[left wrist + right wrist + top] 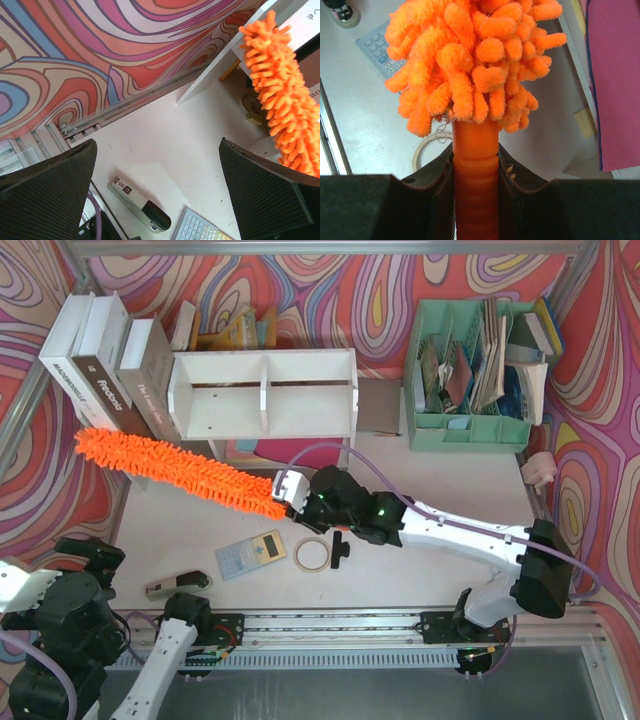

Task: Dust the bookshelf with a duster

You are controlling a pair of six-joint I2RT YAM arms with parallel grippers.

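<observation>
My right claw (290,490) clamps the duster (170,468); the shelf (265,390) stands beyond it, with the calculator (250,554) and tape ring (312,554) nearer me. Only its wrist view shows the pinched handle (476,200); my left claw (157,145) gapes.

You are looking at a bright-orange duster (170,468) and a plain white bookshelf (265,365). Your walls (330,280) swirl in red, pink, purple, blue and cream. The organizer (465,430) is mint green, the calculator (251,554) pale blue-grey with a yellow panel, the tape ring (312,554) cream.
</observation>
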